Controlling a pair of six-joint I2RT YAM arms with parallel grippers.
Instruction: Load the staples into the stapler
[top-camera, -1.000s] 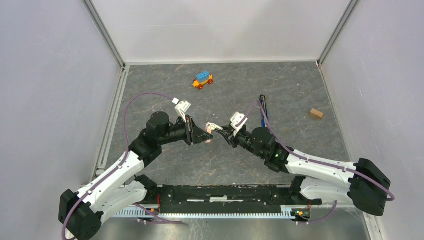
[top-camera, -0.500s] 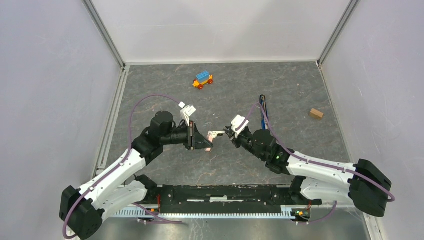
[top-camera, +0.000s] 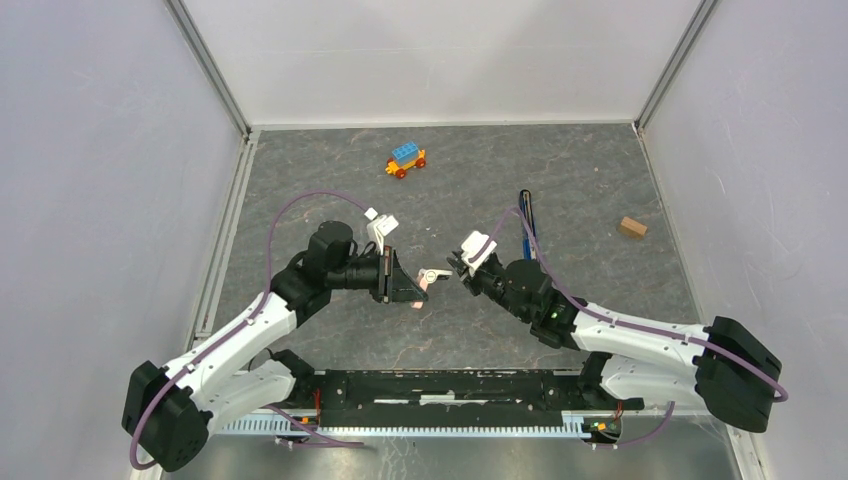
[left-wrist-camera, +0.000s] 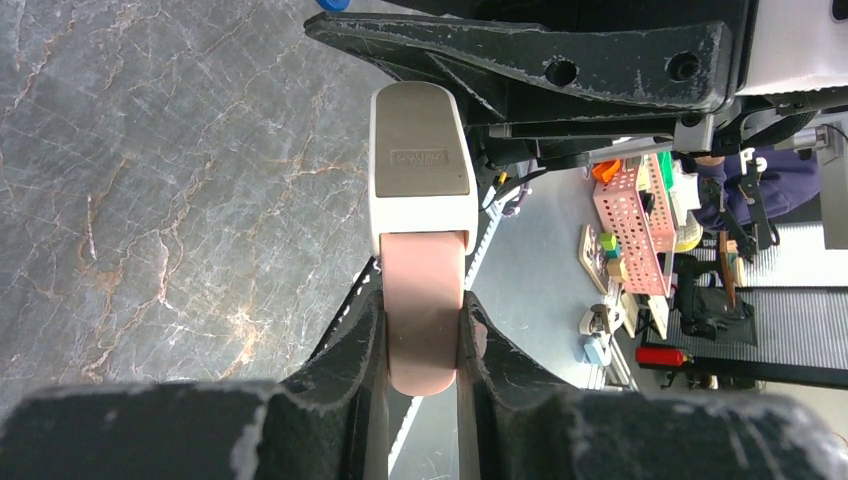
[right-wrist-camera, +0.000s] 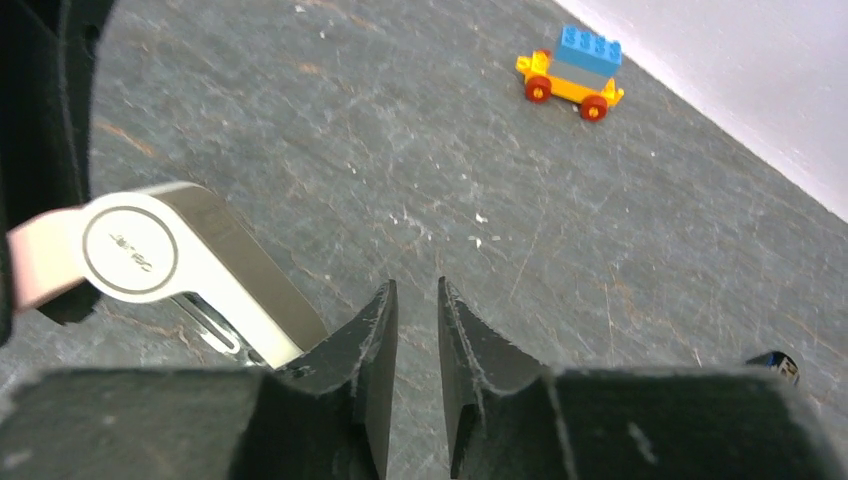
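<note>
Farther from the blue-topped yellow toy car (top-camera: 405, 160) than a second ago, the left gripper (left-wrist-camera: 420, 330) pinches the pink end of a white plastic piece (left-wrist-camera: 421, 170) with a grey pad. Both forearms reach level, nose to nose. The right gripper (right-wrist-camera: 413, 300) has its jaws a narrow slit apart, empty. The slim dark-blue plastic tool (top-camera: 525, 203) lies right of, and nearer than, the car. The pad's lettering is unreadable.

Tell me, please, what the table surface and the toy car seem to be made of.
The table surface looks like dark grey stone or slate, matte, with pale veins; it may be only a printed mat. The toy car looks like glossy moulded plastic, judging by its studded blue top and bright colours.
</note>
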